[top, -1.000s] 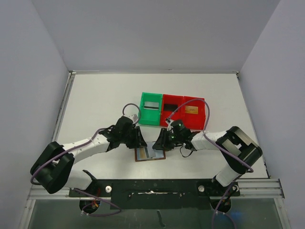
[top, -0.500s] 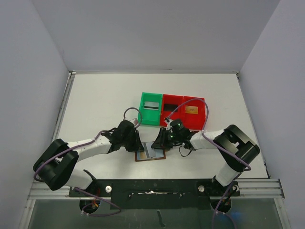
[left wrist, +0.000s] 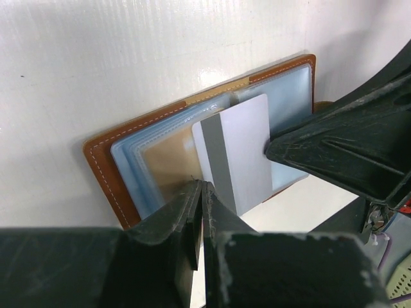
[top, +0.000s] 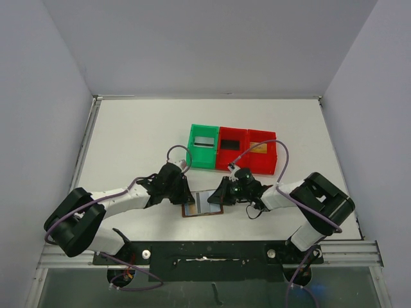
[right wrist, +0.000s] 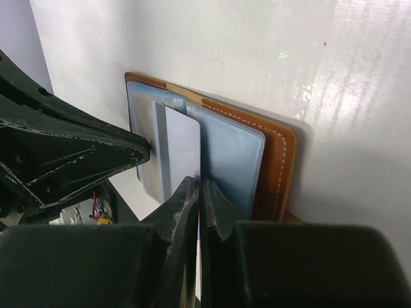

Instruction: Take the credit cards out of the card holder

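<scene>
Pinching shut within the last second, the left gripper (left wrist: 200, 186) pins the card holder (left wrist: 106, 168) near the table's (top: 141, 128) front edge. The right gripper (right wrist: 198, 183) nips the grey card (left wrist: 244, 147), seemingly ready to pull.

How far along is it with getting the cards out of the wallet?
Done: a grey card sits in the green tray, a black card and a golden card in the red trays. In hand: a pale grey card sticks out of the open card holder, the right gripper shut on its edge, the left gripper apparently pinching the holder's lining. Left: pull that card clear, then take out the tan card still in the holder.
</scene>
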### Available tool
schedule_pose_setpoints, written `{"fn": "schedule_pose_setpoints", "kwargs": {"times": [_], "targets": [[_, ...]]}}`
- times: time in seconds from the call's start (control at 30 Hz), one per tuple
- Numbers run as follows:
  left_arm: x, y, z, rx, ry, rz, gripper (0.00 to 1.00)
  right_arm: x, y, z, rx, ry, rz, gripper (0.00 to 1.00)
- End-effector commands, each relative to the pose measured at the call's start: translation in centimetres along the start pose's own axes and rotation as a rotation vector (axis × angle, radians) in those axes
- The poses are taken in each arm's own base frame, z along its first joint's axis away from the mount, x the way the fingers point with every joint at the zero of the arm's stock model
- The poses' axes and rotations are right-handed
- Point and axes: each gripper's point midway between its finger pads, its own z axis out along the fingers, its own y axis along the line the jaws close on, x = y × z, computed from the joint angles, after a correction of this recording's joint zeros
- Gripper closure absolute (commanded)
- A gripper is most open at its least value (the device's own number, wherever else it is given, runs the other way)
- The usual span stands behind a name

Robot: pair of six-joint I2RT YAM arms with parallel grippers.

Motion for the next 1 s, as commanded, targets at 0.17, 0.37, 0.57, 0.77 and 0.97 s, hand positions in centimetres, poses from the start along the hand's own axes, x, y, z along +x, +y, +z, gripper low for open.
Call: {"fn": "schedule_pose_setpoints", "kwargs": {"times": [0.17, 0.37, 0.57, 0.77, 0.97], "targets": [[1.2, 1.3, 0.2, -0.034, 0.035, 0.051, 0.92, -1.2, 0.3, -0.8, 0.007, -0.065, -0.005, 0.99], [1.0, 0.2, 0.0, 0.007, 0.050, 0.078, 0.84, -1.3, 0.9, -0.1, -0.032, -0.054, 0.042, 0.78], [1.8, 1.9, 0.4, -0.071, 0.090, 0.121, 0.85, -0.9, 1.0, 0.7, -0.055, -0.027, 0.046, 0.75], [2.4, 3.2, 0.4, -0.120, 0.116, 0.137, 0.92, -0.9, 3.0, 0.6, -0.164, -0.019, -0.013, 0.76], [2.6, 3.5, 0.5, -0.130, 0.110, 0.120, 0.94, -0.5, 3.0, 1.0, -0.187, -0.008, 0.009, 0.79]]}}
